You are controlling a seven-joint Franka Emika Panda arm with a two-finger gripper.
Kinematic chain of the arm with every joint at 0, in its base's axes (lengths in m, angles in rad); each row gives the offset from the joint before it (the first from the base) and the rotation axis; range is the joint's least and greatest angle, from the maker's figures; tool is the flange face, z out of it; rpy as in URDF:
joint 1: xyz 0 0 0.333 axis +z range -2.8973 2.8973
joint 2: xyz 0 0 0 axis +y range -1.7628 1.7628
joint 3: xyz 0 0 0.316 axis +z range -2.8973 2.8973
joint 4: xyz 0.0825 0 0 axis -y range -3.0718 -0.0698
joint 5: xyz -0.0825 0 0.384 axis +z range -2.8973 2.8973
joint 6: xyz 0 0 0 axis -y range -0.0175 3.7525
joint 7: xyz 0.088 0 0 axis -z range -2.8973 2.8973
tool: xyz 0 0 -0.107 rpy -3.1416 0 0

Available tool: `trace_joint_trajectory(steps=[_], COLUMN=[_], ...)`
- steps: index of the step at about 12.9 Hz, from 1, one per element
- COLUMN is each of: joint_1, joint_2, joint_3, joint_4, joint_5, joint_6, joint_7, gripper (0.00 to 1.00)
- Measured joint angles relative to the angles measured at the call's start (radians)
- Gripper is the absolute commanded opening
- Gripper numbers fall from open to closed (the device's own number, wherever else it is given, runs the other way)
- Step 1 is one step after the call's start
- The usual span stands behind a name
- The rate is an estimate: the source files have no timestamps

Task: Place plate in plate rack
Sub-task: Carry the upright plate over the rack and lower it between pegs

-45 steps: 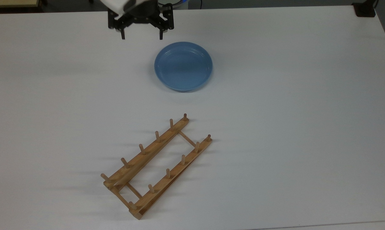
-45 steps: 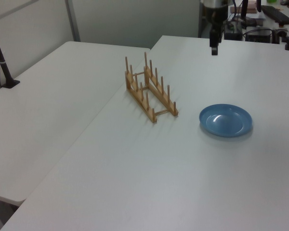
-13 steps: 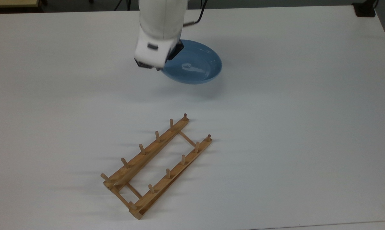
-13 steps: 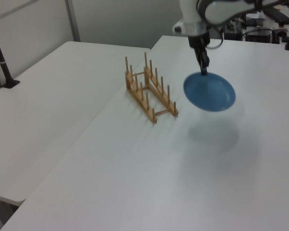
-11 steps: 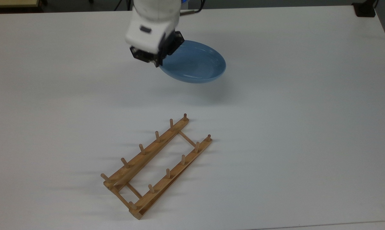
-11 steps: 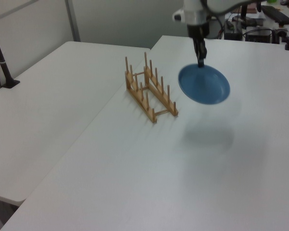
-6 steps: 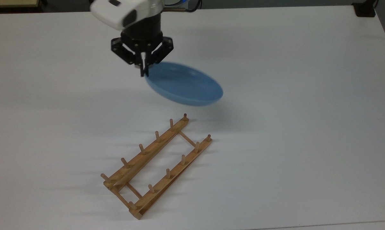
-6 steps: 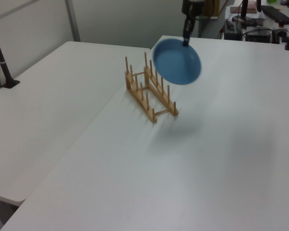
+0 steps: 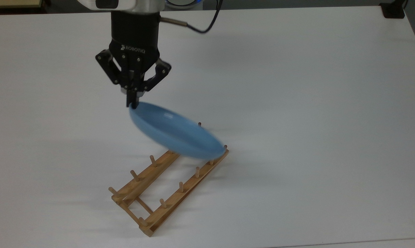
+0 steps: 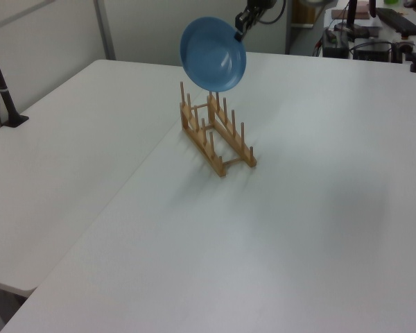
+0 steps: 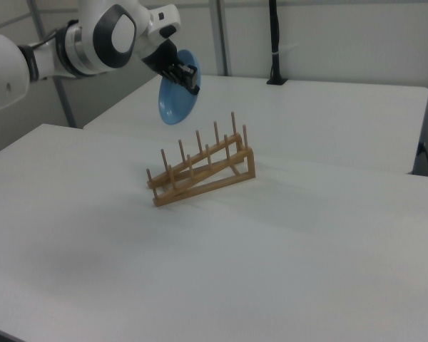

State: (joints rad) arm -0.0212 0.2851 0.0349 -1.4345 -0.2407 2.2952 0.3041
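Observation:
The blue plate (image 9: 176, 136) hangs in the air, tipped steeply toward its edge, with my gripper (image 9: 132, 103) shut on its upper rim. In the top view it covers the upper right end of the wooden plate rack (image 9: 166, 203). The left view has the plate (image 10: 213, 54) above the far end of the rack (image 10: 215, 135), clear of the pegs, with the gripper (image 10: 239, 28) at its top right rim. From the right view, the plate (image 11: 175, 100) hangs under the gripper (image 11: 187, 78), up and left of the rack (image 11: 200, 171).
The rack stands on a white table (image 9: 314, 120) with wide bare surface all around it. A second white table (image 10: 62, 139) adjoins it. A black post (image 10: 0, 76) is clamped to that table's edge. A black cable (image 9: 200, 27) trails behind the arm.
The gripper has carried the plate from the table's far side to above the rack's end, raising it and tipping it from nearly flat to nearly on edge.

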Motion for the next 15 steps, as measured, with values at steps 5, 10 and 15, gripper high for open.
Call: trace_joint_trajectory(steps=[5, 10, 15], joint_1=[0.014, 0.024, 0.025], joint_2=[0.034, 0.050, 0.056], joint_3=[0.001, 0.002, 0.002], joint_4=[-0.111, -0.122, -0.124], joint_5=[-0.311, -0.425, -0.492], joint_6=[0.135, 0.141, 0.141], joint_7=[0.239, 0.310, 0.358], gripper=[0.00, 0.00, 0.00])
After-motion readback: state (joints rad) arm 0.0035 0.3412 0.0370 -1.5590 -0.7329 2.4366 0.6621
